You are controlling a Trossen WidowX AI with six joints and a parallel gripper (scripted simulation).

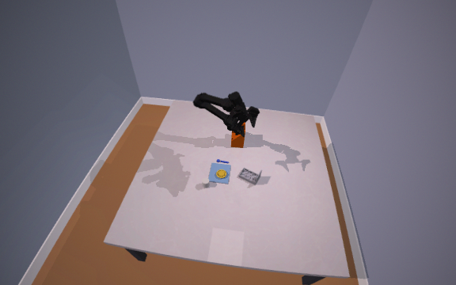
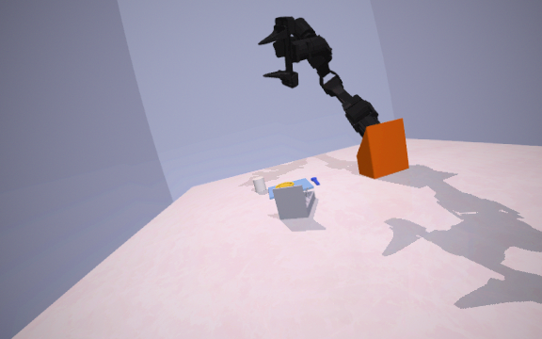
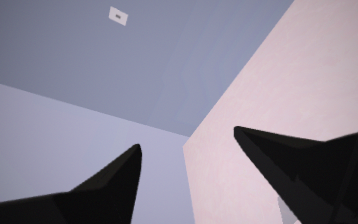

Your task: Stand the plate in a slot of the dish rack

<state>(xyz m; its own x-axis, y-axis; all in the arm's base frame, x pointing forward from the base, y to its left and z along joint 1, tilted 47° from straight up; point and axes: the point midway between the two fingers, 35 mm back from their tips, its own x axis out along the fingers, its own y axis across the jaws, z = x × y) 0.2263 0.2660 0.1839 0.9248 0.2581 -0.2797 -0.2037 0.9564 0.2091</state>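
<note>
Lying flat on your blue mat (image 1: 214,172), the plate (image 1: 221,173) faces up; gripper (image 2: 275,57) wide open, empty, well above.

Matt pale-pink surface (image 1: 275,214), faintly mottled; the plate (image 1: 221,173) is smooth yellow, the dish rack (image 1: 249,176) dull grey, the hand (image 2: 278,56) matt black.
</note>
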